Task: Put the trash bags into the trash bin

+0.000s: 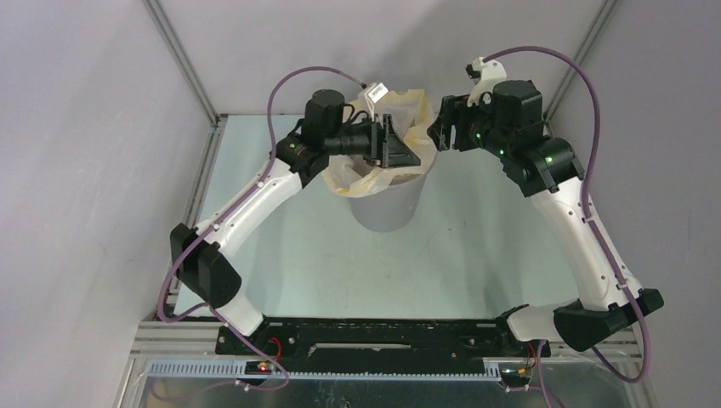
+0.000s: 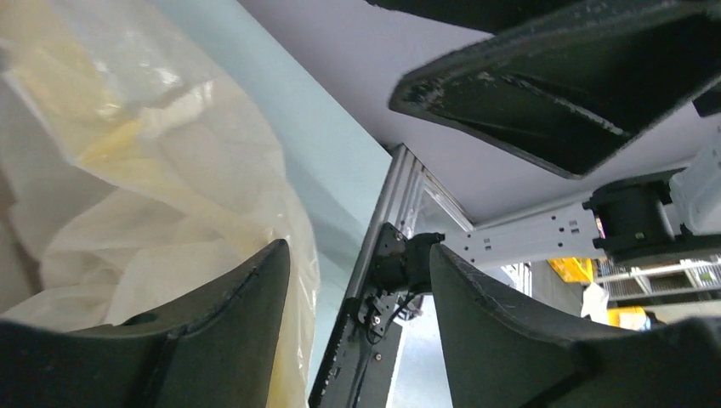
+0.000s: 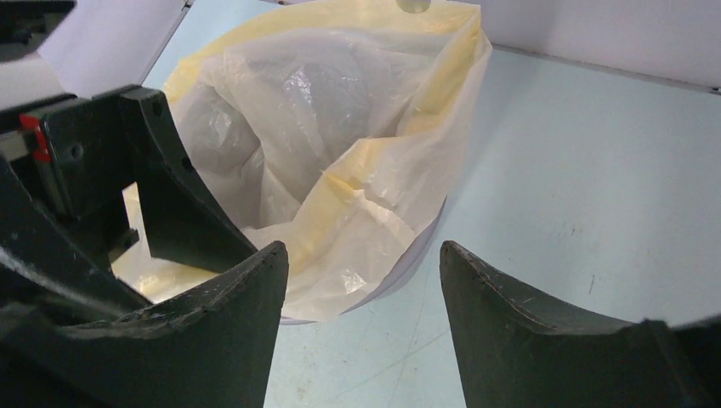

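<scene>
**Bag sitting in bin, both grippers unloaded.**
Left gripper (image 2: pixel 357 251) spread and empty above the bin mouth; right gripper (image 3: pixel 364 246) spread and empty just beside it. The bag (image 3: pixel 340 127) lines the bin (image 1: pixel 387 208), its edge partly draped over the rim, partly standing loose. Likely best: pinch the standing band and draw it outward and down evenly.

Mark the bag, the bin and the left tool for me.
bag (image 3: pixel 340 110), right wrist view, inner wall of the open mouth.
bin (image 1: pixel 387 211), top view, bare grey side wall below the bag.
left tool (image 2: pixel 357 251), left wrist view, gap midway between its fingertips.
</scene>
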Tool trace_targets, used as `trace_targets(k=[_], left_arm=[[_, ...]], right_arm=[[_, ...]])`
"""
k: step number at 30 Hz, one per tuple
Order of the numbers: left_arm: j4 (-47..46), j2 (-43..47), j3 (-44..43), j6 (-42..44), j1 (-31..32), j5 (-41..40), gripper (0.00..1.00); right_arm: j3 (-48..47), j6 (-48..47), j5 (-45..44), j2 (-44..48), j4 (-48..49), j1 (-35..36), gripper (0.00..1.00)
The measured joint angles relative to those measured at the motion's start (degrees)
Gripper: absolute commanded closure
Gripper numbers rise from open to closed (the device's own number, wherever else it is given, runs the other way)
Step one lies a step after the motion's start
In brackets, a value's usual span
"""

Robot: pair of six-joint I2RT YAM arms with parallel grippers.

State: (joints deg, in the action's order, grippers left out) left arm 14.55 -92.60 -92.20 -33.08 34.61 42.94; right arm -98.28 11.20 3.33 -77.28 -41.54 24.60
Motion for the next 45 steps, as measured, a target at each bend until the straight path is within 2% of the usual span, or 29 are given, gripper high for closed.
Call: trace_targets(k=[23,25,27,30,33,41,45], left_arm=[[0.94,-4.17,0.00,3.58,8.02,-1.33,0.34],[1.01,-4.17,0.02,4.17,8.85,-1.90,0.34],[0.98,-4.17,0.17,4.76,9.60,-2.29,0.35],[0.96,-4.17,0.79,5.20,10.62,-2.82,0.37],[0.55,-4.04,1.62,5.92,11.80,-5.16,0.32],[0.85,4.02,5.84,6.60,13.42,-8.50,0.26],[1.07,10.97,5.95,5.55,11.43,-9.38,0.26]], right_arm=[[-1.92,1.77,1.44,-2.69,-1.09,-2.14,0.31],[-2.93,2.03,1.62,-3.98,-1.25,-2.19,0.26],[-3.67,2.47,1.57,-4.92,-1.40,-2.08,0.10],[-4.31,3.56,0.59,-5.57,-1.84,-1.66,0.08],[-4.24,4.33,-1.68,-5.49,-2.60,-1.49,0.08],[1.07,6.84,-3.50,-0.20,0.42,-3.80,0.08],[1.07,7.06,-3.28,1.03,1.81,-4.00,0.08]])
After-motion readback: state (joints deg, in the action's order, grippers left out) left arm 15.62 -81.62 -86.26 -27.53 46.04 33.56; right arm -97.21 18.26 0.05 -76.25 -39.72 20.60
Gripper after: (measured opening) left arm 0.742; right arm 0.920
